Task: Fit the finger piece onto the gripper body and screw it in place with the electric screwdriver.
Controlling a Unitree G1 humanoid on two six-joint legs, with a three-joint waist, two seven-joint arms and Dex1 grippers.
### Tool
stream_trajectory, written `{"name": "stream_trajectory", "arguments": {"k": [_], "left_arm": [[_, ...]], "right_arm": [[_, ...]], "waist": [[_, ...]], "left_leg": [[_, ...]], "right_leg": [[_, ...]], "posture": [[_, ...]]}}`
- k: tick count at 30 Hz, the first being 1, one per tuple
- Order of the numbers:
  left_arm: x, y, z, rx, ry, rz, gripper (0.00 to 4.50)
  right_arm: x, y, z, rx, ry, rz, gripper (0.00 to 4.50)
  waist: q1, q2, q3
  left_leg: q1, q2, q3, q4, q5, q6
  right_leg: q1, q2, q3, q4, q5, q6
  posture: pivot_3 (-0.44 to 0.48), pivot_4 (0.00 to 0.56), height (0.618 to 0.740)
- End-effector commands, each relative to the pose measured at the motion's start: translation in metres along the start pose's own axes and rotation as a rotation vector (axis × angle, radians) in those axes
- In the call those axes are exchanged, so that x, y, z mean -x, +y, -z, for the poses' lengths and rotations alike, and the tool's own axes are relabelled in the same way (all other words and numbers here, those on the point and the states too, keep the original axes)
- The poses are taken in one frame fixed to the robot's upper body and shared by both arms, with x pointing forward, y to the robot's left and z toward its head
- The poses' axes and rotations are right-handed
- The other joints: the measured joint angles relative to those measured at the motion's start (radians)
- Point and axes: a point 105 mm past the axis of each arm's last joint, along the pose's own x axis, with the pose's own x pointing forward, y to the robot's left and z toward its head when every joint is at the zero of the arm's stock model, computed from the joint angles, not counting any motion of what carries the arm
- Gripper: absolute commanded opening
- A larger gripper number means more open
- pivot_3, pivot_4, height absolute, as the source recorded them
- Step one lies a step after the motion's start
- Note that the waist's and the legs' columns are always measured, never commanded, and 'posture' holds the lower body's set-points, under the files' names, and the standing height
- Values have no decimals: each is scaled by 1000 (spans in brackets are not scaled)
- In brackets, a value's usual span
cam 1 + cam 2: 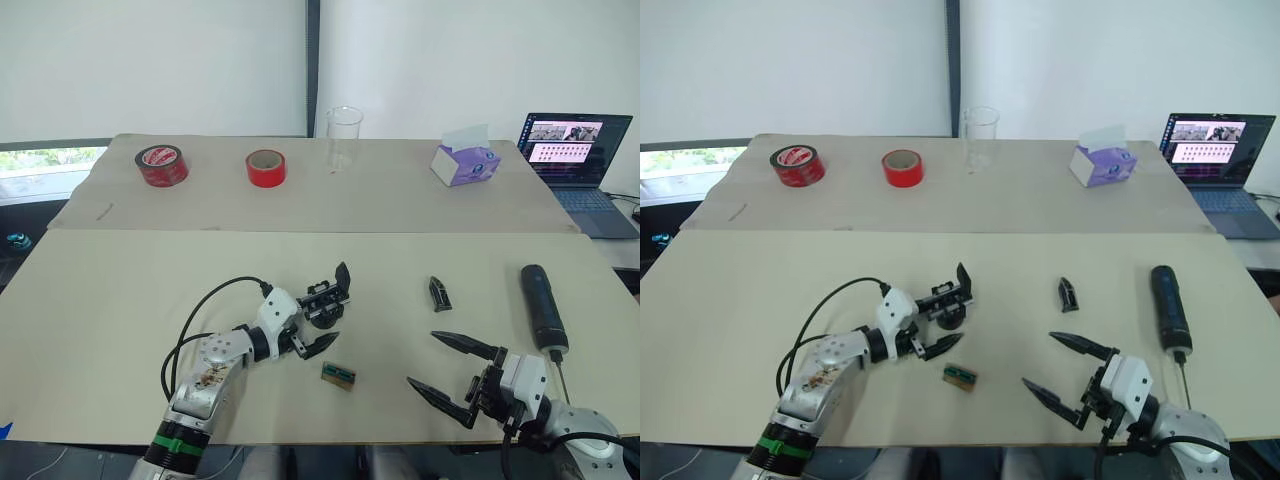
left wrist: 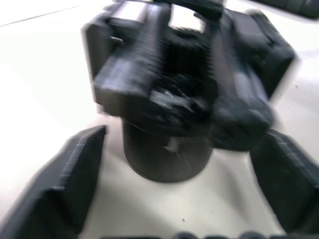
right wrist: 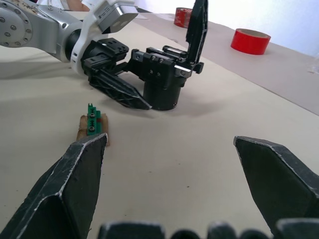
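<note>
A beige table [image 1: 120, 290] under white walls bears the gripper body [image 1: 322, 305] between spread left fingers [image 1: 343, 277]; right fingers [image 1: 465, 346] spread.

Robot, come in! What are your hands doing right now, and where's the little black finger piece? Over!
Left gripper open around gripper body. Right gripper open, empty. Finger piece and screwdriver untouched on table. Nothing in the way.

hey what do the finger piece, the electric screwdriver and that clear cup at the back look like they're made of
Finger piece: probably matte black plastic, dull with no shine.
Electric screwdriver: dark, slightly glossy casing, likely plastic, with a thin grey bit that looks like metal.
Clear cup: transparent; glass or clear plastic, cannot tell which.
</note>
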Motion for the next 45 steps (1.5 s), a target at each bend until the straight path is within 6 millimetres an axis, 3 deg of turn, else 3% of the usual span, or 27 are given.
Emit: {"name": "stream_trajectory", "arguments": {"k": [1,7,11,17,22,27,32,35,38,45], "left_arm": [[13,17,7,-31,27,28,4458],[30,34,15,-107,100,277,4458],[20,51,8,-151,91,359,4458],[-3,41,-4,-171,76,575,4458],[-18,38,-12,-206,54,619,4458],[-25,30,-16,-204,37,678,4458],[-27,34,-18,-231,49,663,4458],[-27,38,-20,-227,25,637,3674],[-24,39,-20,-240,0,617,2314],[-19,40,-30,-216,-122,380,2312]], "right_arm": [[2,-16,-10,53,-33,43,4500],[3,-17,-10,60,-31,54,4500],[4,-19,-11,65,-30,73,4500],[1,-9,-24,-43,-69,47,4500],[-4,1,-35,-85,-74,27,4500],[0,5,-34,-91,-51,52,4500],[7,9,-32,-90,-18,71,4500],[9,10,-30,-89,-9,76,4500],[10,10,-28,-86,-1,75,4500],[10,11,-21,-84,12,70,4500]], "waist": [[-2,1,0],[-1,2,-1],[1,2,-1],[4,1,-1],[1,0,-1],[0,0,-1],[2,0,-1],[1,0,0],[0,0,0],[-3,0,-1]], "left_leg": [[0,0,0,0,0,0],[2,0,0,-1,0,0],[2,-1,1,0,0,0],[-2,-2,2,2,-1,2],[-4,-2,2,3,-1,3],[-4,-2,2,4,-2,3],[-7,-1,1,6,-2,3],[-7,-1,1,7,-2,4],[-7,-1,1,7,-2,4],[-7,0,1,6,-3,4]], "right_leg": [[0,0,0,0,0,0],[0,2,0,2,-1,-2],[1,1,0,2,-1,-2],[0,1,0,-1,0,1],[-1,1,0,-1,0,1],[-1,1,0,-1,0,1],[-2,1,-1,-1,0,2],[-2,1,-1,-1,1,2],[-2,1,-1,-1,1,2],[-3,1,-1,-1,1,2]], "posture": [[0,150,740],[0,150,740],[0,150,740],[0,150,740],[0,150,740],[0,150,740],[0,150,740],[0,150,740],[0,150,740],[0,150,740]]}}
